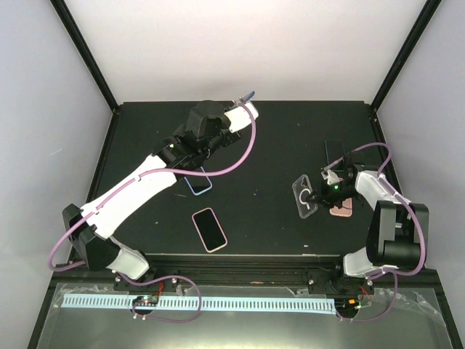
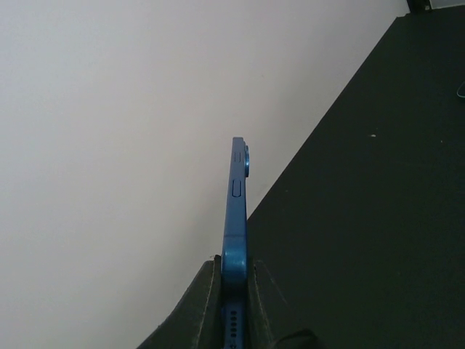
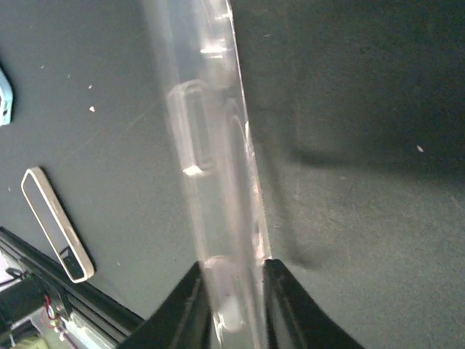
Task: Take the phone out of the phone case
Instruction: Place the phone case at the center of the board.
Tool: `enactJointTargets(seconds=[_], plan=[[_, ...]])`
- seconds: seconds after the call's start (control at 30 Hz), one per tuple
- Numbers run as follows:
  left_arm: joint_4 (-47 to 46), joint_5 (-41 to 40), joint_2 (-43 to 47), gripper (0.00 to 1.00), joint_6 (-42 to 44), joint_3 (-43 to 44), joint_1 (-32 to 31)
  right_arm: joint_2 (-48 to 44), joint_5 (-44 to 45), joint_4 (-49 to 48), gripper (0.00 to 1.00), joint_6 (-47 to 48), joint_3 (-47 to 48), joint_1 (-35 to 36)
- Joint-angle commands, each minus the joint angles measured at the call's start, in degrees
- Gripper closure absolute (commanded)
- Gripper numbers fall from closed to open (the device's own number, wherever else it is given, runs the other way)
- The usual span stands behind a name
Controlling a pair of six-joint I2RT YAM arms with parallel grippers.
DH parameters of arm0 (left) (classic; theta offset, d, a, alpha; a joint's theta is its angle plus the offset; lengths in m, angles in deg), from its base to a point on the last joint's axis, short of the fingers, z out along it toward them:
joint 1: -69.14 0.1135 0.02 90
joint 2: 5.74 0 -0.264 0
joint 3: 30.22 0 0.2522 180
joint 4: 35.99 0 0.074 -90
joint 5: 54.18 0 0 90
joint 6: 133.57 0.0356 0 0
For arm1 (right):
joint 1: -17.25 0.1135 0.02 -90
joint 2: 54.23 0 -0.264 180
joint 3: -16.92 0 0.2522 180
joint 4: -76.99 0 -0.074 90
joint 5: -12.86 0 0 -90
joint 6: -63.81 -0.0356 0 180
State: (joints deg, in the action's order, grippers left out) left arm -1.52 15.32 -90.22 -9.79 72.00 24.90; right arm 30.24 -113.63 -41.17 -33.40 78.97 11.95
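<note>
A: The left gripper [image 2: 234, 266] is clamping down on the blue phone [image 2: 236, 196], with a finger pressing each flat face at the end that has the speaker holes.

B: And the phone is showing the wrist camera its thin edge. Its long axis is running straight out from the fingers, and the camera bump is riding at the far tip.

A: Where is it sitting?

B: Take the pink phone [image 1: 209, 229] lying on the table [image 1: 276, 131] as the marker. The blue one is hovering well beyond it, a touch to the right.

A: How is it looking?

B: It's deep blue with a glossy metal edge. One long side button is catching the light, with smaller ones beyond it. It's wearing no case at all.

A: And the other arm?

B: The right gripper [image 3: 232, 273] is pinching the clear case [image 3: 211, 131] well to the right of the pink phone. The case is showing edge-on too, and it's glinting and see-through.
</note>
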Motion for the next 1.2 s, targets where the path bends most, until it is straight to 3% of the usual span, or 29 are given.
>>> enactJointTargets(seconds=[0.0,0.5,0.67,0.8,0.97,1.17], plan=[[-2.5,0.7,-0.4,0.98,-1.0,2.7,0.4,0.8,3.0,0.0,0.75,0.7,0.8,-0.4],[-2.3,0.9,-0.2,0.98,-1.0,2.7,0.4,-1.0,6.4,0.0,0.51,0.0,0.6,-1.2],[-1.5,1.4,0.3,0.98,-1.1,2.1,0.4,-1.7,0.0,1.0,0.50,1.3,5.2,-1.4],[-1.2,1.3,1.1,0.98,0.1,0.6,0.2,-2.7,-7.8,0.2,0.40,-0.7,9.8,-1.4],[-3.5,-1.2,2.8,0.99,3.9,-2.1,-0.3,-7.5,-14.7,-8.6,0.28,-10.7,13.5,-1.3],[-9.2,-5.0,5.6,0.98,14.1,-7.0,-2.4,-11.7,-21.1,-23.7,0.14,-29.3,15.8,-0.8]])
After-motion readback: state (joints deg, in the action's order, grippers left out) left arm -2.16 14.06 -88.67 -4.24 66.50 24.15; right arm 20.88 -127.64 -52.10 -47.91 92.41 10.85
